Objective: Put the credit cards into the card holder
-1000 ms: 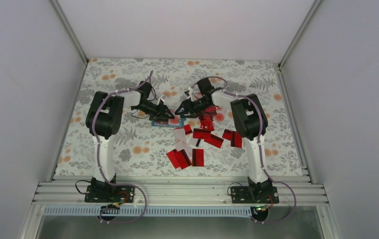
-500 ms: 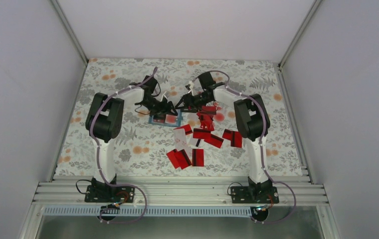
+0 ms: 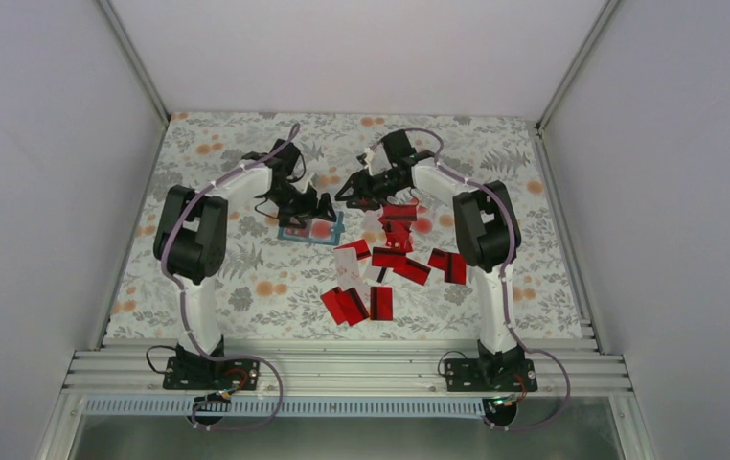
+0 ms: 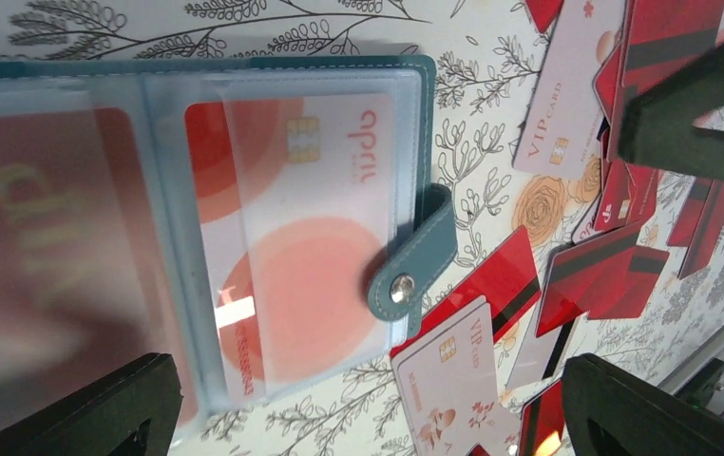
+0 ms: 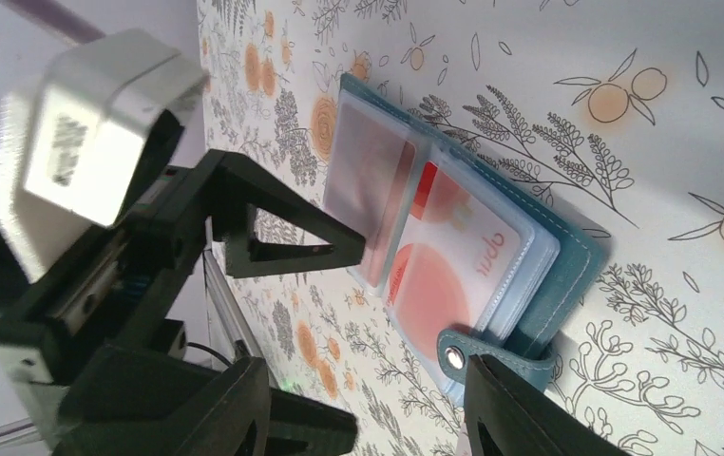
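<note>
The teal card holder lies open on the flowered table, snap strap to the right. A pale card with red circles sits inside its clear sleeve. My left gripper hovers just over the holder, jaws wide open and empty. My right gripper is open too, nothing between its fingers, one finger near the strap. Loose credit cards, red with black stripes and some pale, lie scattered right of the holder; a pale one lies beside the strap.
The right gripper's dark finger crosses the upper right of the left wrist view, over the card pile. The left gripper fills the left of the right wrist view. White walls enclose the table; a metal rail runs along the near edge.
The left gripper has opened wide and drawn back from the holder, which now lies flat with the card in its sleeve. The right gripper has pulled slightly toward the far side.
</note>
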Controlling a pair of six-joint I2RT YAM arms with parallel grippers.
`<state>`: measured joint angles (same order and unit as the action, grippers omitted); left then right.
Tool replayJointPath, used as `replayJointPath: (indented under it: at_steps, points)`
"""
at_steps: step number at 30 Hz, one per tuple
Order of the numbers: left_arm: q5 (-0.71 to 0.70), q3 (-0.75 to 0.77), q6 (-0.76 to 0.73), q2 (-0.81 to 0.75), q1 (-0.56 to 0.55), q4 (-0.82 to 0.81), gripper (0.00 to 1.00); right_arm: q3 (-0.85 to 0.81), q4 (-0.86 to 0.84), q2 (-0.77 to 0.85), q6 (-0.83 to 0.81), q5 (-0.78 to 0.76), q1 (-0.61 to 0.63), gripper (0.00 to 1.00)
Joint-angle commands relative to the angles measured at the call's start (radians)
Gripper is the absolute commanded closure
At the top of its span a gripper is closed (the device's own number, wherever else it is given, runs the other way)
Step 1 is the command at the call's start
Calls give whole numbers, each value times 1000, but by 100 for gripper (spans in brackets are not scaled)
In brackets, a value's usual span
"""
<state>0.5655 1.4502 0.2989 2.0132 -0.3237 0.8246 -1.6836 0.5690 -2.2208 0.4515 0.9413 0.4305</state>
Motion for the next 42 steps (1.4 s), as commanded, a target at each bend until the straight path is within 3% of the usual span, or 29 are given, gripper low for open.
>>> replayJointPath:
  at_steps: [1, 4, 7, 10, 16, 23, 42]
  points:
    - [-91, -25, -43, -88, -2, 20, 0, -11, 6, -7, 47, -2, -3, 48]
    - [-100, -55, -44, -126, -1, -36, 5, 5, -36, 2, 80, 24, -3, 48]
    - [-105, -88, -53, -141, -2, -104, 34, -9, -52, -5, 84, 45, 1, 47]
    - [-152, -104, -58, -127, -1, -123, 56, -24, -47, -25, 88, 69, 1, 47]
    - [-154, -129, -61, -99, -2, -167, 76, -13, -71, -55, 100, 93, 11, 47]
    - [-224, -140, -72, -82, -2, -187, 84, -68, -68, -110, 102, 99, 27, 47]
    - [-241, -236, -139, -62, -1, -239, 87, -42, -75, -165, 147, 36, 65, 48]
